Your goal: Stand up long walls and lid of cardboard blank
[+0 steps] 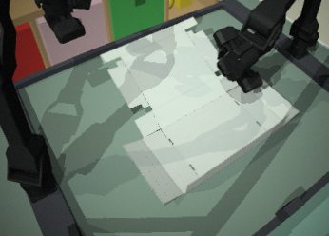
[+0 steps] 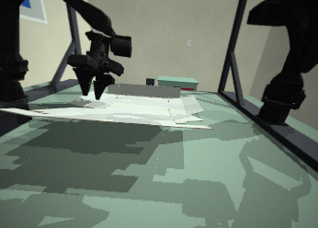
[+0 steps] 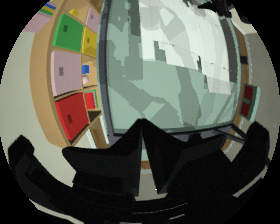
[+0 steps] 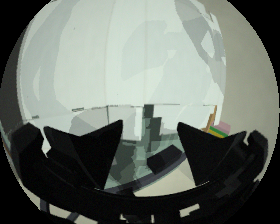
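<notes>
The cardboard blank (image 1: 190, 109) (image 2: 133, 106) (image 3: 185, 35) (image 4: 85, 65) spreads across the counter (image 1: 109, 190) (image 2: 221, 165) (image 3: 150, 85), one long wall raised. Above its right side in the top view, the right gripper (image 1: 230, 80) (image 2: 92, 96) (image 4: 151, 124) stands spread, contact unclear. Upper left, the left gripper (image 1: 68, 33) (image 3: 141, 122), fingers pressed together, is cropped from the exterior view.

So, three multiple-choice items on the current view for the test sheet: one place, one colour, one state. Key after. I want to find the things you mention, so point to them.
1. What is the right gripper (image 1: 233, 80) (image 2: 92, 96) (image 4: 151, 124) above?
A) the shelf
B) the blank (image 1: 176, 100) (image 2: 133, 110) (image 3: 185, 30) (image 4: 85, 60)
C) the floor

2. Blank's colour?
A) white
B) red
C) black

3. Left gripper (image 1: 71, 35) (image 3: 142, 120)?
A) wide open
B) shut on the blank
C) shut, empty

1 B: top view, it overhangs the blank.
2 A: its panels look white.
3 C: fingertips meet, blank well beyond.
</notes>
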Tool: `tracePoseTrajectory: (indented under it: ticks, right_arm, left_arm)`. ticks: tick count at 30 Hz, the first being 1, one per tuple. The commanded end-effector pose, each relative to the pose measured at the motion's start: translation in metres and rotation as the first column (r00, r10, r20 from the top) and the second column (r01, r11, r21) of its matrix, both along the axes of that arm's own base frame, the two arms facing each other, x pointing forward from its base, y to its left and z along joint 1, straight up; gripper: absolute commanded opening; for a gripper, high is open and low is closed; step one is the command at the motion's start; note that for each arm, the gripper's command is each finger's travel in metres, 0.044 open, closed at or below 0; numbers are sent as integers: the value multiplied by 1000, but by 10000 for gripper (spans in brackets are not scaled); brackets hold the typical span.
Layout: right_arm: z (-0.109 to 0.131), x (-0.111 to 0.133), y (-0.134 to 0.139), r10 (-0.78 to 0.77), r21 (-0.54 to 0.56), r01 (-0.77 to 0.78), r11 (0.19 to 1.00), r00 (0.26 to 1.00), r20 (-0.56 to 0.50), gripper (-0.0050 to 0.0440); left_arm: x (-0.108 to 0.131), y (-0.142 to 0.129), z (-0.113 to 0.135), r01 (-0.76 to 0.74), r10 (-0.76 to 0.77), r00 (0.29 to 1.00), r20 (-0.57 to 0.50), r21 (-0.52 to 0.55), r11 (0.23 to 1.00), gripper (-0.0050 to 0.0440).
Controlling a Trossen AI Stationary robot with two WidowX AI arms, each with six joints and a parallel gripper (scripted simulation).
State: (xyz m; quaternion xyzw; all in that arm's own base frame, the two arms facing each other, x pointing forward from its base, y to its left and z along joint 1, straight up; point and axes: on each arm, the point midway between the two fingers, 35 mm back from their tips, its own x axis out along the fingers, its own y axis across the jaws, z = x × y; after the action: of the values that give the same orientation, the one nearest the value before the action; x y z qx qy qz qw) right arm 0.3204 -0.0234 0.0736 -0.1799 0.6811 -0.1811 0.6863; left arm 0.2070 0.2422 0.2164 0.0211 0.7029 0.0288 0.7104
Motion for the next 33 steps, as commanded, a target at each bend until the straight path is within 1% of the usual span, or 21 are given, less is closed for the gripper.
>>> tracePoseTrajectory:
  ticks: [1,3,5,6,7,9,10,11,13,14,24,26,27,28,33]
  right_arm:
    - [8,3,1,-2,7,1,1000,1000,28,334]
    - [8,3,1,-2,7,1,1000,1000,28,334]
    - [8,3,1,-2,7,1,1000,1000,28,334]
    - [8,3,1,-2,7,1,1000,1000,28,334]
    - [8,3,1,-2,7,1,1000,1000,28,334]
    - [8,3,1,-2,7,1,1000,1000,28,334]
    - [8,3,1,-2,7,1,1000,1000,28,334]
    - [8,3,1,-2,7,1,1000,1000,28,334]
    - [8,3,1,-2,7,1,1000,1000,28,334]
    - [8,3,1,-2,7,1,1000,1000,28,334]
    - [8,3,1,-2,7,1,1000,1000,28,334]
    - [8,3,1,-2,7,1,1000,1000,28,334]
    - [8,3,1,-2,7,1,1000,1000,28,334]
    - [8,3,1,-2,7,1,1000,1000,28,334]
    - [8,3,1,-2,7,1,1000,1000,28,334]
  left_arm:
    - [-1,3,7,4,-4,1000,21,-6,1000,27]
    - [2,7,3,-37,37,997,67,-7,999,75]
    - [8,14,-4,-115,116,981,158,-15,993,123]
    - [11,17,-8,-165,168,962,214,-31,986,147]
    - [9,15,-13,-212,223,944,241,-72,975,171]
    - [9,15,-13,-212,223,944,241,-72,975,171]
    - [15,22,-13,-227,234,928,290,-55,972,195]
    - [13,19,-18,-266,284,908,308,-99,959,219]
    - [16,24,-20,-294,314,881,354,-110,950,267]
    - [16,25,-21,-308,331,867,372,-121,944,283]
    - [22,40,-28,-406,461,698,548,-227,885,283]
    - [22,40,-28,-406,461,698,548,-227,885,283]
    - [26,47,-25,-407,451,668,591,-217,887,283]
    - [23,43,-30,-424,497,633,594,-272,864,283]
    - [22,47,-30,-433,534,536,653,-331,839,283]
